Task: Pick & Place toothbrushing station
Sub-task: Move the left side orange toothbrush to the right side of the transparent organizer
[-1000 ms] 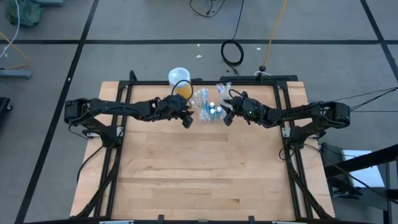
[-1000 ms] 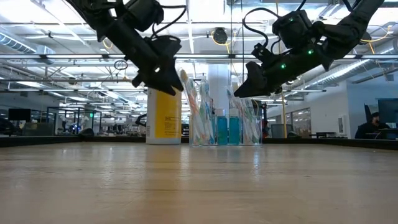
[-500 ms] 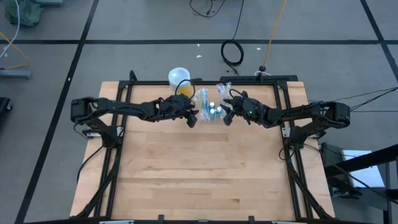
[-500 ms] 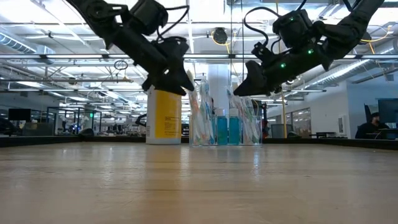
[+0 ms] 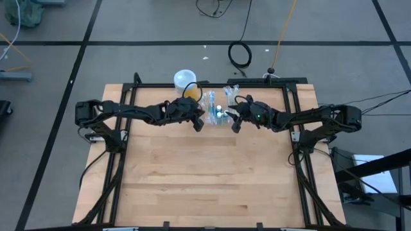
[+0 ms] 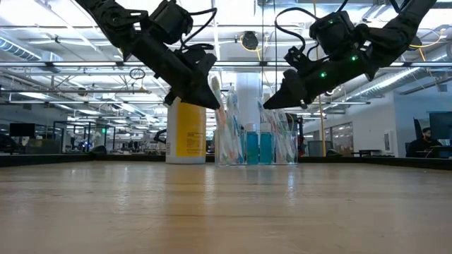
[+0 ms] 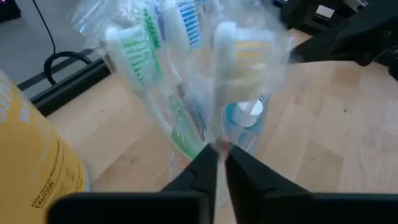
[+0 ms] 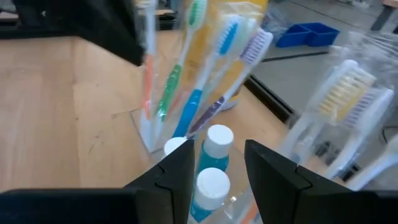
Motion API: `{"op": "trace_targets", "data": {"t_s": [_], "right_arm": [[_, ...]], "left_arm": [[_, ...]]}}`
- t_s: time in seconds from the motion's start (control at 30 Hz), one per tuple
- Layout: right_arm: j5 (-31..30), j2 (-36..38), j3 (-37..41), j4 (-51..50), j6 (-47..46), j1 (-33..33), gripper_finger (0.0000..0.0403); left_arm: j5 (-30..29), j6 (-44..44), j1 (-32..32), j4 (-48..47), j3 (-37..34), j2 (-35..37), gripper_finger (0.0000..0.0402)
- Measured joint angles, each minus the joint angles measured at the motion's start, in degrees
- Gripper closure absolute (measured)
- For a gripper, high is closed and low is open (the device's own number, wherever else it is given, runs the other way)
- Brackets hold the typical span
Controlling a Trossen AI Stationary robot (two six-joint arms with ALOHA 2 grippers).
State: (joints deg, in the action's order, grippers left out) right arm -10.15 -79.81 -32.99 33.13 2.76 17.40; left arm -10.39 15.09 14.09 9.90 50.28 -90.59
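Between both grippers: toothbrushing station [image 5: 216, 113]. Left gripper [image 7: 217, 151] pinched on a wrapped toothbrush [image 7: 233, 59], presumably to lift. Right gripper [image 8: 218, 163] parted, just above the blue bottles [image 8: 210, 180].

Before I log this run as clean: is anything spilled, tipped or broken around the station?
Nothing stands out. The station stands upright at the table's far edge beside the yellow canister, with its brushes and blue tubes upright inside. No spill shows.
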Motion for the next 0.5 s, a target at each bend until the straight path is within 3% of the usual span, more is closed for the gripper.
{"op": "trace_targets", "data": {"t_s": [0.17, 0.4, 0.5], "right_arm": [[0.7, 1.02, 0.0, 0.58, 2.52, -0.89, 0.0271], [14.78, 2.09, 0.02, 6.27, 3.5, -1.46, 0.0271], [14.55, 0.89, -0.02, 9.74, 2.37, -1.8, 0.0267]], "left_arm": [[0.03, -0.41, 0.0, 0.76, 0.0, 0.0, 0.0394], [1.53, -5.26, -0.37, 6.14, 0.0, 0.0, 0.0397], [3.45, -9.03, -1.04, 11.58, 0.0, 0.0, 0.0394]]}}
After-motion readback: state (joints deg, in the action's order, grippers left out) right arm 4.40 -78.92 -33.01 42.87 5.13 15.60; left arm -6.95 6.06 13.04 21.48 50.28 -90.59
